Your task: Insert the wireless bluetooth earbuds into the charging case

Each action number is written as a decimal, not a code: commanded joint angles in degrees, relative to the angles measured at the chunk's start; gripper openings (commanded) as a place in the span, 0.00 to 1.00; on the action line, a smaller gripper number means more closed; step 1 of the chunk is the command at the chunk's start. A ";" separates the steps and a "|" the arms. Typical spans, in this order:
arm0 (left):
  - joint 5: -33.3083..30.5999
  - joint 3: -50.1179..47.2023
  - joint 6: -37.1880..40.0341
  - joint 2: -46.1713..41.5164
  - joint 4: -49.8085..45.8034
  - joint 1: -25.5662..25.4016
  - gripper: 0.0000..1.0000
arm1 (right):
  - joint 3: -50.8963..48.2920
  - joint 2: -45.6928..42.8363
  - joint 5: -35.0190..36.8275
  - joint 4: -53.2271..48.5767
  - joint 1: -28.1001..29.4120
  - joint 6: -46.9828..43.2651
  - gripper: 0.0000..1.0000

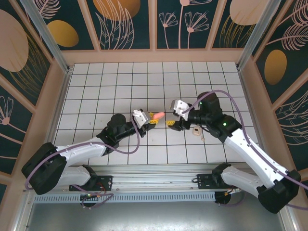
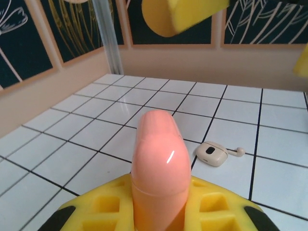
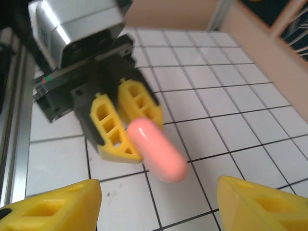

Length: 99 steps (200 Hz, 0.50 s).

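Top external view: the left gripper (image 1: 152, 121) and the right gripper (image 1: 170, 120) face each other near the middle of the tiled floor (image 1: 120, 82), well apart from every wall.
Held object: the salmon-pink capsule (image 1: 157, 115) is pinched at one end by the left gripper and sticks out past the fingertips towards the right gripper. In the left wrist view a seam runs round the capsule (image 2: 159, 159) just above the yellow fingers (image 2: 96, 209).
Left gripper: narrow, clamped on the capsule (image 3: 156, 149).
Right gripper: spread wide, with one yellow finger (image 3: 53, 207) on each side of the right wrist view, short of the capsule.
Markings: a green light shows on the right arm (image 1: 224, 124).
Surface: glossy white tiles with dark grout lines.
Charging case: the beige rounded case with a dark hole (image 2: 211, 154) lies on the tiles near the right arm.
Room: tan walls below dark teal panels (image 1: 127, 24) with pale plant drawings and gold ovals.
Edges: metal posts (image 1: 41, 29) stand at the far corners, and a metal rail (image 1: 159, 183) runs along the near edge.
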 commanded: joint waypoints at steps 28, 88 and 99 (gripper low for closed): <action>-5.09 8.14 -17.28 -1.97 -20.85 0.58 0.07 | -10.99 -2.58 12.18 20.52 -0.64 37.51 0.66; 6.14 12.37 -32.36 4.28 -28.22 6.88 0.07 | -12.14 -3.01 24.23 15.36 -0.82 50.28 0.67; 6.89 14.86 -33.30 7.21 -30.94 7.48 0.08 | -12.26 -2.71 25.42 14.44 -0.82 52.55 0.67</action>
